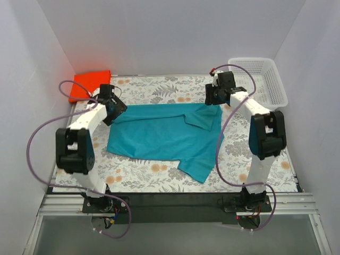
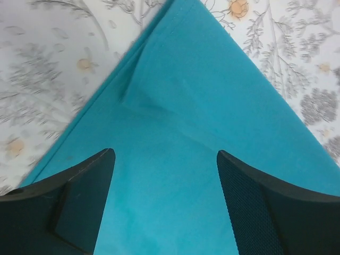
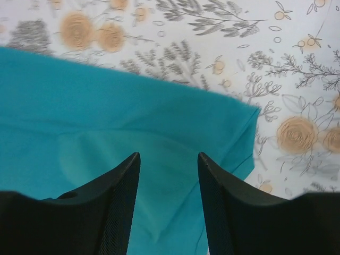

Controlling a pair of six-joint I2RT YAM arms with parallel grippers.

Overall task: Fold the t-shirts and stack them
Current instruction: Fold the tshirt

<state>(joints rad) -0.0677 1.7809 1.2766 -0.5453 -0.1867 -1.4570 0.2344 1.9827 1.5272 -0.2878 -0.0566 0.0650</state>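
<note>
Floral tablecloth (image 1: 159,172) under everything, with the teal t-shirt (image 1: 159,135) spread flat across its middle and my two grippers over its far edge.

The shirt's long axis runs left to right. My left gripper (image 1: 120,109) hangs above its far-left corner and my right gripper (image 1: 212,101) above the far-right corner, where a sleeve lies folded inward. Both pairs of fingers (image 2: 85,180) stand apart and hold nothing, the left pair wider, with cloth directly below. Bare tablecloth borders the near hem, so I judge there is room to fold toward me. A folded orange shirt (image 1: 90,84) sits just beyond my left gripper. The white basket (image 1: 254,59) stands beside my right arm.
</note>
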